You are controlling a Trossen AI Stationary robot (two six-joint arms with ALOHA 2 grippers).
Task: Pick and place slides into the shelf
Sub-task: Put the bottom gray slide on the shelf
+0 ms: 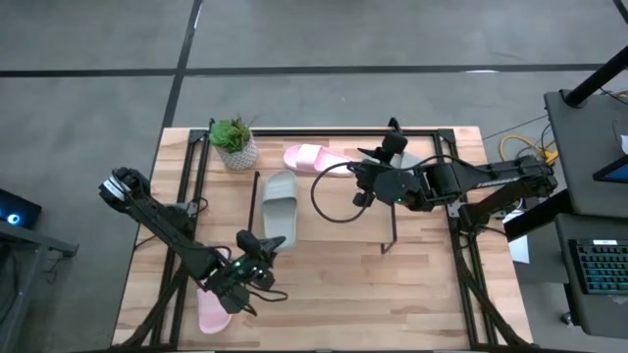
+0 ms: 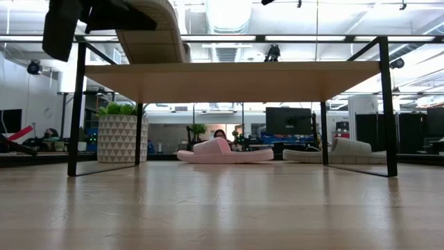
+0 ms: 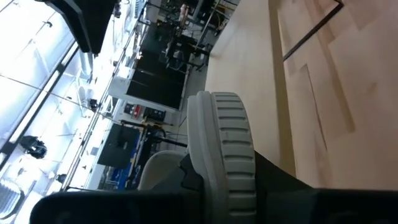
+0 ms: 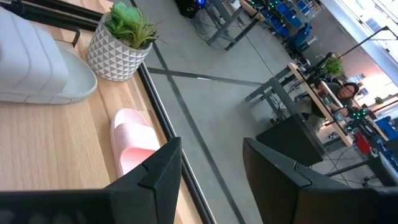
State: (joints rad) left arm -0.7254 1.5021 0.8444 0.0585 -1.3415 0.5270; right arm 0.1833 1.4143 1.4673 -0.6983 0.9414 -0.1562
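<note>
Left gripper (image 1: 257, 245): lower centre, clamped on grey slide (image 1: 280, 201), fingers mostly hidden.
Right gripper (image 1: 361, 175): centre-right, spread, empty.
Pink slide (image 1: 211, 312): lower left, half covered by arm.

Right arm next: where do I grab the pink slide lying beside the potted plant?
Probably the wide strap of the pale pink soft slide, from above: it lies flat, sole down, so the strap arches up as its highest part. The open right gripper is near it.
</note>
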